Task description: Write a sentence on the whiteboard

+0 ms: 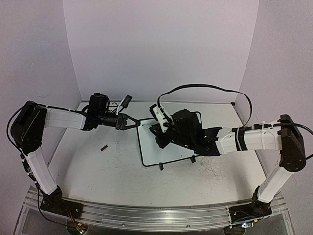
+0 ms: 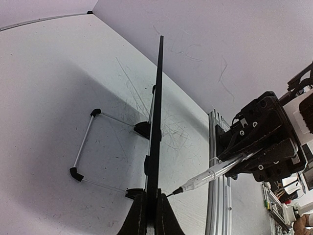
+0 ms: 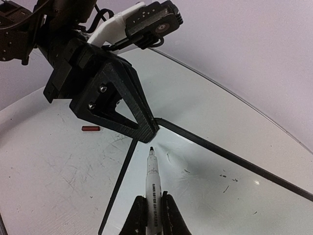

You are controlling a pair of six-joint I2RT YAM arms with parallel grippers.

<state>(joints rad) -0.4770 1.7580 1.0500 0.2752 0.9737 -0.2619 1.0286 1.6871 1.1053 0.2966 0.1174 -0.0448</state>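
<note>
The whiteboard (image 1: 149, 149) stands mid-way across the table (image 1: 98, 169), its far-left corner pinched in the closed left gripper (image 1: 138, 124). The right gripper (image 3: 152, 208) clamps a marker (image 3: 152, 178), whose tip is just beside that corner. The board is white with a thin black frame and bears only a few small dark marks

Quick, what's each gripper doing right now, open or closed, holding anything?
Left gripper: closed, pinching the whiteboard by its edge.
Right gripper: closed on a marker.

No legible txt: whiteboard (image 3: 205, 196) marks, marker (image 3: 153, 186) print unreadable
</note>
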